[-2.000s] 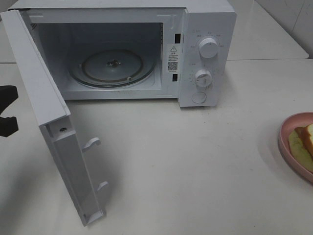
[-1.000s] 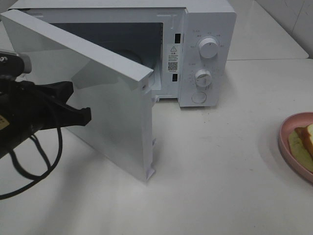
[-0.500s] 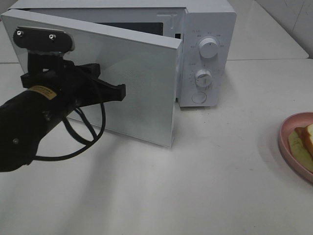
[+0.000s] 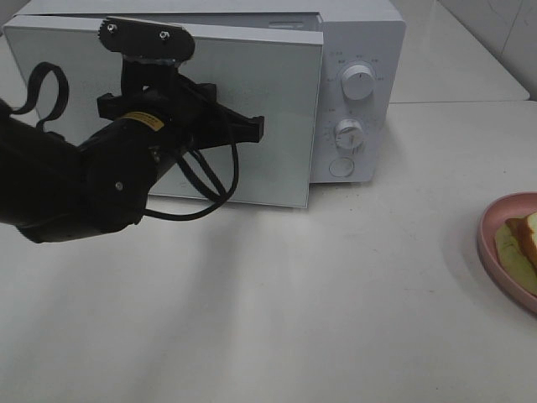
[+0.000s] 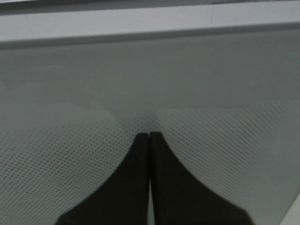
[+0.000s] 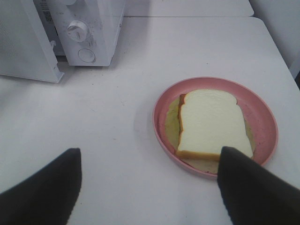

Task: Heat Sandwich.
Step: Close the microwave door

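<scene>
The sandwich (image 6: 211,122), white bread with a tan crust over pale green lettuce, lies on a round pink plate (image 6: 262,112); both show at the right edge of the high view, sandwich (image 4: 522,242) on plate (image 4: 491,231). My right gripper (image 6: 150,151) hovers open above the table on the near side of the plate, one finger on each side and nothing between them. The white microwave (image 4: 361,50) stands at the back. Its door (image 4: 285,101) is slightly ajar. My left gripper (image 4: 256,128) is shut, and its fingertips (image 5: 140,140) press against the door's dotted window.
Two knobs (image 4: 358,82) (image 4: 347,133) and a round button (image 4: 341,167) sit on the microwave's control panel. The door's lower corner (image 6: 57,78) juts out in front of the panel. The black left arm (image 4: 75,176) with its cable covers the table's left side.
The microwave door has swung from wide open to almost closed, with my shut left gripper moving right against it. The plate and sandwich have not moved.
</scene>
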Motion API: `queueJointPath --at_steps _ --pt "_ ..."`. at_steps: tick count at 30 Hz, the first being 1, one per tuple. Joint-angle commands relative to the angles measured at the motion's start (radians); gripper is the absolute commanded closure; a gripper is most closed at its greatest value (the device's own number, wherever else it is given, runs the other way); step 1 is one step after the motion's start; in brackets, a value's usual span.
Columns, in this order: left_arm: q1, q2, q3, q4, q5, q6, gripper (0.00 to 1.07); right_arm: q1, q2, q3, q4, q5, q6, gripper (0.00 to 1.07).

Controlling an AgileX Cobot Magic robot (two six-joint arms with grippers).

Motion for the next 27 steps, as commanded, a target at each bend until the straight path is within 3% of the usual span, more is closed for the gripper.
queueJointPath --at_steps 1,10,21,27 --pt "-0.006 0.03 -0.062 -0.019 0.007 0.01 1.07 -0.007 -0.028 0.001 0.0 -0.009 -0.013 0.31" --pt "0.003 0.093 -0.166 -0.041 0.03 0.012 1.07 -0.007 -0.028 0.001 0.0 -0.009 -0.012 0.31" --pt "0.078 0.14 -0.264 -0.038 0.093 0.012 1.07 -0.007 -0.028 0.001 0.0 -0.009 -0.013 0.31" --pt "0.079 0.144 -0.283 -0.029 0.107 0.012 1.07 -0.007 -0.028 0.001 0.0 -0.009 -0.013 0.31"
